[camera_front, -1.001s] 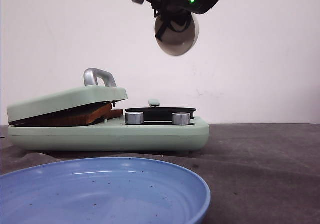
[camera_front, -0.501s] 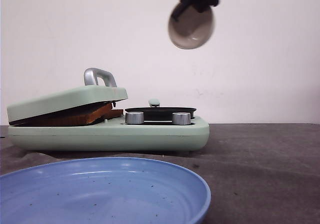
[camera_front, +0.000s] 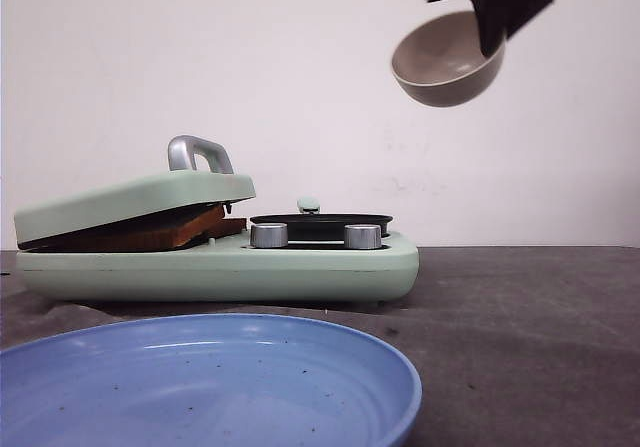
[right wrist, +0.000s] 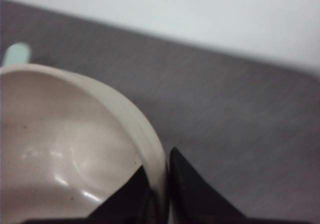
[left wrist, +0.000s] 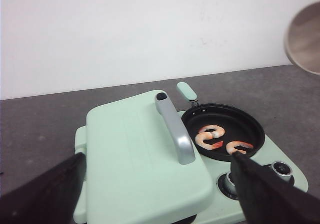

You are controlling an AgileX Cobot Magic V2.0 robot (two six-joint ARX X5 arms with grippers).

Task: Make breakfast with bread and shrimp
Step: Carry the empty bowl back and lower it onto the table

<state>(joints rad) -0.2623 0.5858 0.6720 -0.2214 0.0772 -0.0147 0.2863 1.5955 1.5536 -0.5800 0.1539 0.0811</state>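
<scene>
The bread [camera_front: 150, 232] shows as brown-edged slices pressed under the tilted lid of the mint-green breakfast maker [camera_front: 300, 267]. Pink shrimp [left wrist: 210, 136] lie in its round black pan [left wrist: 225, 129]. My right gripper [camera_front: 495, 12] is shut on the rim of an empty beige bowl [camera_front: 447, 62], held high in the air to the right of the pan; the rim sits between the fingers in the right wrist view [right wrist: 159, 169]. My left gripper [left wrist: 157, 156] is open and empty above the lid [left wrist: 135, 164] and its silver handle [left wrist: 175, 129].
A large blue plate [camera_front: 200, 387] lies at the front, before the breakfast maker. Two silver knobs [camera_front: 268, 235] sit on the maker's front by the pan. Dark grey table [camera_front: 530, 327] stretches to the right. A white wall stands behind.
My right gripper has carried the beige bowl to the right, away from above the pan, and turned it from tipped over back towards upright. The left arm has not visibly moved.
</scene>
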